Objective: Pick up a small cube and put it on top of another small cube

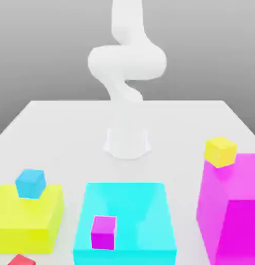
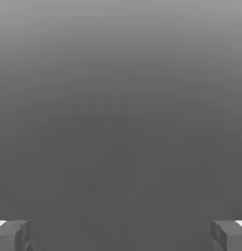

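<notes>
Four small cubes sit on the white table. A blue cube (image 1: 30,183) rests on a large yellow block (image 1: 27,220). A magenta cube (image 1: 103,232) lies on a large cyan block (image 1: 125,217). A yellow cube (image 1: 221,151) sits on a tall magenta block (image 1: 235,207). A red cube (image 1: 20,260) peeks in at the near edge on the exterior view's left. The white arm (image 1: 126,67) rises from its base (image 1: 127,142) at the table's middle. In the hand view my gripper (image 2: 121,235) is open, its two grey fingertips (image 2: 12,235) far apart with nothing between them, facing plain grey background.
The three large blocks line the near side of the table (image 1: 57,134). The table's far edge runs behind the arm's base.
</notes>
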Controlling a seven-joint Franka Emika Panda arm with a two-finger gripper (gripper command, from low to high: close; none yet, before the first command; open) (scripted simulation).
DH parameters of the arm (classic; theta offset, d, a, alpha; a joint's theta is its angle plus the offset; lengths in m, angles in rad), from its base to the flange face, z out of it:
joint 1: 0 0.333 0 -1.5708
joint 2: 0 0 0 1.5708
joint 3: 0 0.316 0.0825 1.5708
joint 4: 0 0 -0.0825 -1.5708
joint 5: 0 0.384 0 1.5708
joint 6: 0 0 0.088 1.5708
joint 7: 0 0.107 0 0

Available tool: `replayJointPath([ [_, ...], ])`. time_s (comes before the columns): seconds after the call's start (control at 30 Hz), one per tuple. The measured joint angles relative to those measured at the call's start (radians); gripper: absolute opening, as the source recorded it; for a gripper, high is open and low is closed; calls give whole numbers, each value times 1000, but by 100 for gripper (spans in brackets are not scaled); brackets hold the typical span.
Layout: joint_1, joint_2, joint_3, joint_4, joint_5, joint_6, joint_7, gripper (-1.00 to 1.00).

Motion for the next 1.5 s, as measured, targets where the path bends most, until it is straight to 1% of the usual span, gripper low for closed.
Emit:
replayJointPath([
  [0.3, -25, 332, -76, 45, 30, 73, -17, 0],
  [0.63, -79, 695, -145, 95, 93, 152, -57, 0],
  [1.03, -173, 1131, -178, 155, 158, 246, -96, 0],
  [1.17, -204, 1276, -152, 186, 192, 335, -120, 0],
  [1.2, -211, 1305, -144, 193, 200, 357, -125, -100],
  [1.4, -214, 1320, -140, 197, 205, 367, -129, -100],
  [1.5, -199, 1256, -158, 181, 187, 319, -116, -100],
])
